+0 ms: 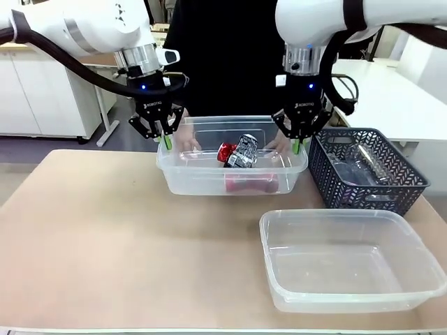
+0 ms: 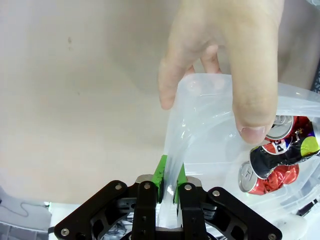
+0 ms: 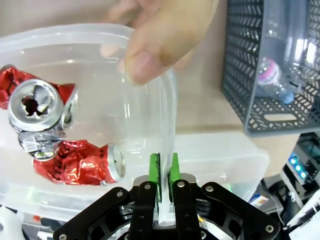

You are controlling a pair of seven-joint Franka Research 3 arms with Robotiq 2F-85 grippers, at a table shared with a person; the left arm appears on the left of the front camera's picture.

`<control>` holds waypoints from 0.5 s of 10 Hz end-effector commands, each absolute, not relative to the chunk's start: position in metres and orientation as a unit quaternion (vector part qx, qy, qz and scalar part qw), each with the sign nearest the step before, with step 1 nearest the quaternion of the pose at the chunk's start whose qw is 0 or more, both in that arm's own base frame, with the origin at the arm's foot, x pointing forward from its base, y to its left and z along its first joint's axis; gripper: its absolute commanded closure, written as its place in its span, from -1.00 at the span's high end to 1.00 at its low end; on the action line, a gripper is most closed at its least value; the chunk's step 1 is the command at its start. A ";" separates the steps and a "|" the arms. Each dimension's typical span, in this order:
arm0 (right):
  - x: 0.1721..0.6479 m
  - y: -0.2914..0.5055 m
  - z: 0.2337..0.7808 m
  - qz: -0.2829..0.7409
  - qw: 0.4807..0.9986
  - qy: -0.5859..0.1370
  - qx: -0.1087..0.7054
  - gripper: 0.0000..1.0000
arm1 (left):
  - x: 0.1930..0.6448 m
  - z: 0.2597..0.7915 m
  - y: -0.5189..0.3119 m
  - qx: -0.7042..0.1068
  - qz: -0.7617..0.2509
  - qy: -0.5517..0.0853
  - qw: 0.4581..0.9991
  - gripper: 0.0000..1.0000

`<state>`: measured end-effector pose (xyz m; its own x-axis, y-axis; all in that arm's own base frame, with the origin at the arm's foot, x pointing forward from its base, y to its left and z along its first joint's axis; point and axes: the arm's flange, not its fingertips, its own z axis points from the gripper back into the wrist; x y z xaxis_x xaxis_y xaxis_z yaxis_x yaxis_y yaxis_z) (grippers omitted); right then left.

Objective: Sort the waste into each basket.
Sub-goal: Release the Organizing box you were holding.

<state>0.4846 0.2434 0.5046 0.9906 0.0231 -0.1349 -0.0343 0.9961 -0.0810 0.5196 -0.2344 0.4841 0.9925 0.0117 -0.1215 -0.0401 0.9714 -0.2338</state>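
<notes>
We see the left gripper [image 1: 163, 139] clamped on the left rim of the clear tub [image 1: 209, 183] that sits at upper centre of the front view; in the left wrist view its green pads [image 2: 161, 172] squeeze the thin plastic wall between them. The right gripper [image 1: 300, 141] is likewise clenched on the same tub's right rim, and the right wrist view shows its pads [image 3: 154, 169] pinching the wall.

Two hands of the person also hold this tub: one [image 1: 186, 139] just beside the left gripper, one [image 1: 281, 144] just beside the right. The front view shows them only partly, while the wrist views show their fingers [image 2: 252, 70] curled over the rim.

We count two clear tubs. The held one contains crushed red-and-silver cans [image 1: 237, 151]; the front view shows a heap we cannot count exactly, the right wrist view shows at least two [image 3: 45, 120], and the left wrist view shows about three [image 2: 280, 155] at its right edge. The second clear tub [image 1: 349, 296] lies at lower right of the front view.

One dark lattice basket [image 1: 342, 178] stands at right, just beside the held tub. It holds clear plastic bottles; the right wrist view shows one bottle [image 3: 275, 80] with a pink label, which the front view barely resolves.

The basket and the second tub rest on a tan table [image 1: 91, 237].
</notes>
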 end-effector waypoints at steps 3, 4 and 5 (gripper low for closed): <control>0.479 0.247 0.508 0.020 0.997 0.063 -0.044 -0.82 | 0.519 0.487 -0.239 -0.129 0.016 0.053 0.990 -0.85; 0.479 0.247 0.508 0.020 0.997 0.063 -0.044 -0.82 | 0.519 0.487 -0.239 -0.129 0.016 0.053 0.990 -0.85; 0.479 0.247 0.508 0.020 0.997 0.063 -0.044 -0.82 | 0.519 0.487 -0.239 -0.129 0.016 0.053 0.990 -0.85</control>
<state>0.4836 0.2431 0.5070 0.9910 0.0229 -0.1316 -0.0338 0.9961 -0.0810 0.5195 -0.2345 0.4841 0.9925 0.0114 -0.1217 -0.0398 0.9715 -0.2337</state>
